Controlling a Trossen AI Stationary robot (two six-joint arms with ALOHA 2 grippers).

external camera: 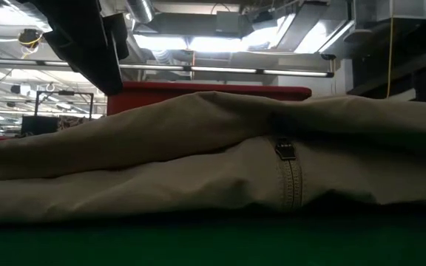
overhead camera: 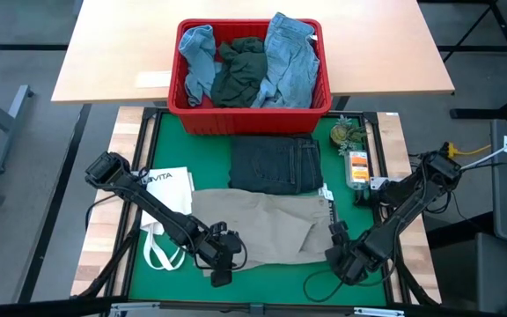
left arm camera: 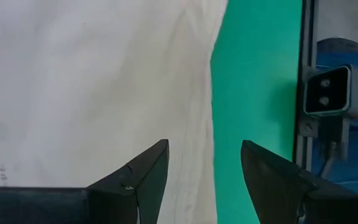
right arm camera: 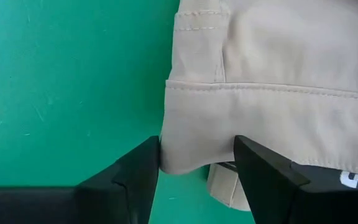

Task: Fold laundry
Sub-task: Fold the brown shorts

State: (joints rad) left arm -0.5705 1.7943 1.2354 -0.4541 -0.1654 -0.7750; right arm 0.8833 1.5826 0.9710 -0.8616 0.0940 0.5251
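Right gripper (right arm camera: 196, 165) at near right of the green mat (overhead camera: 271, 277), fingers spread either side of the waistband corner of the khaki trousers (overhead camera: 258, 227); cloth sits between the jaws, looks touched but grip not confirmed. Left gripper (left arm camera: 204, 177) at near left edge of the same trousers, jaws apart, straddling the cloth edge over the mat, nothing clamped.

Table (overhead camera: 236, 44) of light wood beyond the mat, far side. Red basket (overhead camera: 192, 110) at far centre, holding light blue denim pieces (overhead camera: 290, 55) and a dark green-grey garment (overhead camera: 240, 72). Khaki trousers spread flat at near centre of mat, zipper visible in low view. Dark jeans (overhead camera: 275, 165), folded, just beyond the trousers, between them and the basket. White tote bag (overhead camera: 167, 195) at left, partly under the left arm. Small orange-labelled item (overhead camera: 357, 169) at right edge of mat; above it a small greenish object (overhead camera: 343, 134), can't tell what.
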